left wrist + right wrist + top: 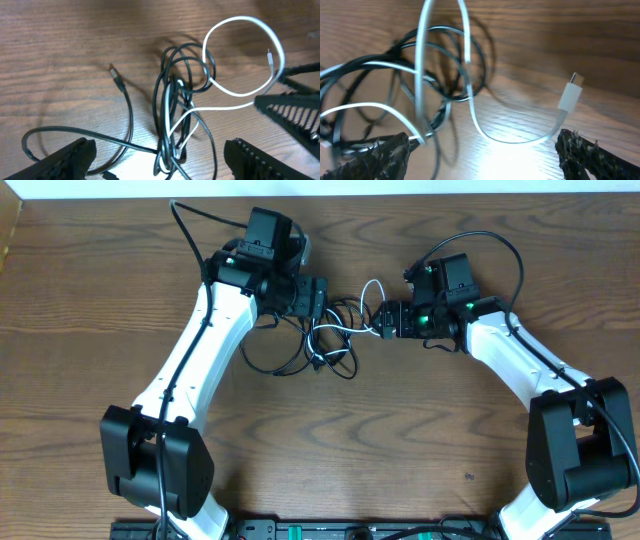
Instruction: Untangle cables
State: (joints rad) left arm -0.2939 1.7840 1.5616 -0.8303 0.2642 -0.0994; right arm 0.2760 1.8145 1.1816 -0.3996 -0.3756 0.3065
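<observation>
A long black cable and a shorter white cable lie tangled at the middle of the table. My left gripper is open, its jaws wide on either side of the knotted bundle. The black cable's plug end lies free to the left. My right gripper is open over the white cable's loop; the white plug lies free just beyond it. The white loop arches up between the two grippers.
The wooden table extends all round the tangle. A loop of the black cable trails under the left arm. Thick black arm cords rise above the left arm and curve over the right arm.
</observation>
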